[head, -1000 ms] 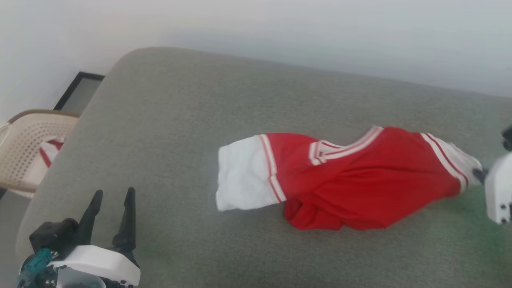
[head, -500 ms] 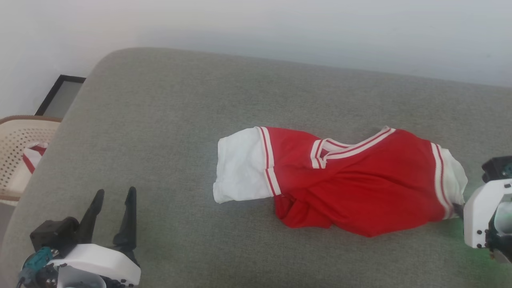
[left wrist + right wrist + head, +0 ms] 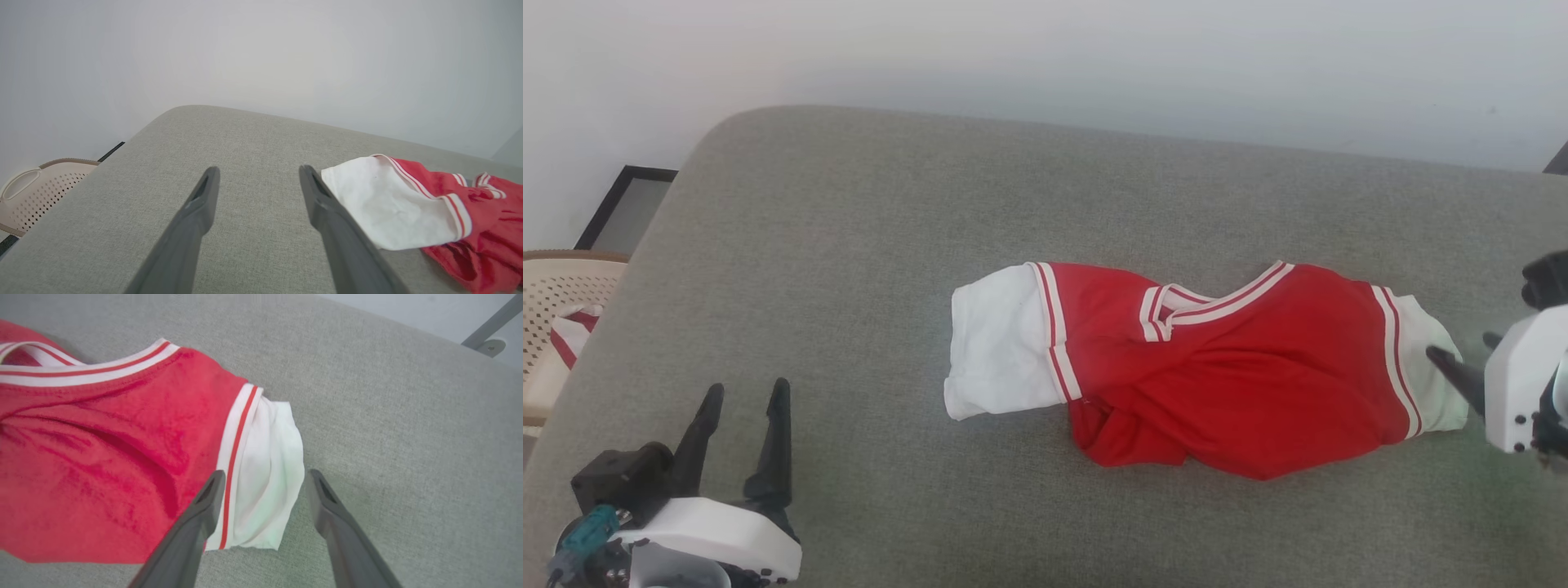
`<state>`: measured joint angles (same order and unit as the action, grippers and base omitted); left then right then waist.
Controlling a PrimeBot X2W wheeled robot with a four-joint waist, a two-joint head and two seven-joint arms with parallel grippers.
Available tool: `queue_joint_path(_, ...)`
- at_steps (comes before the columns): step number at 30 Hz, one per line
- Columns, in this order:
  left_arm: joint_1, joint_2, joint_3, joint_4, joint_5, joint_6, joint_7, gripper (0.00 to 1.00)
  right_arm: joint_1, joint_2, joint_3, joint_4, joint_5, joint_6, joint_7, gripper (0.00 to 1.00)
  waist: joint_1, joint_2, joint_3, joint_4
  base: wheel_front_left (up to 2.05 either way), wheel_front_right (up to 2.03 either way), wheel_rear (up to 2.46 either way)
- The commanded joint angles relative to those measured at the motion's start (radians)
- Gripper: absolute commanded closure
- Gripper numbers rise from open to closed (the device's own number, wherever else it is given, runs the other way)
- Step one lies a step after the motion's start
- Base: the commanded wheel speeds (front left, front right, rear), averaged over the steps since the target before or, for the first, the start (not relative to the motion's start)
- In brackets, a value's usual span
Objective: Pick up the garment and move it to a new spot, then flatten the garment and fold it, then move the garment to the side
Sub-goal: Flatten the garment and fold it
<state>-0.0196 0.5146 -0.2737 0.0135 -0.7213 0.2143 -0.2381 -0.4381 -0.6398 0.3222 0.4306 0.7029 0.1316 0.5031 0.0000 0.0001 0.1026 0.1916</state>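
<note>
Red jersey shirt (image 3: 1241,384) lies crumpled on the padded grey surface (image 3: 849,245), from centre to 3 o'clock in my head view. My right gripper (image 3: 1460,349), at 3 o'clock, stands wide apart and grips nothing. One finger hangs over the white sleeve (image 3: 269,465); whether it touches, I can't judge. My left gripper (image 3: 749,385), at 7 o'clock, is spread too, empty and well apart from the shirt.

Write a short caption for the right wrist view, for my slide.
Open right end effector near the white sleeve of the crumpled red garment on a grey cushion.
</note>
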Motion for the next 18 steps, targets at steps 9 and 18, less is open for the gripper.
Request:
queue_joint_path(9, -0.005, -0.001, -0.02, -0.009, 0.01, -0.007, 0.007, 0.0, -0.03, 0.033, -0.054, -0.011, -0.062, -0.002, -0.024, 0.0, 0.0, -0.0001, -0.001, 0.027, 0.0, 0.0, 0.0)
queue_joint_path(18, -0.038, -0.015, -0.051, 0.0, 0.017, -0.024, 0.014, 0.0, -0.109, 0.06, -0.069, 0.143, -0.118, -0.002, -0.016, 0.0, 0.0, -0.0001, 0.033, 0.083, 0.0, 0.0, 0.0)
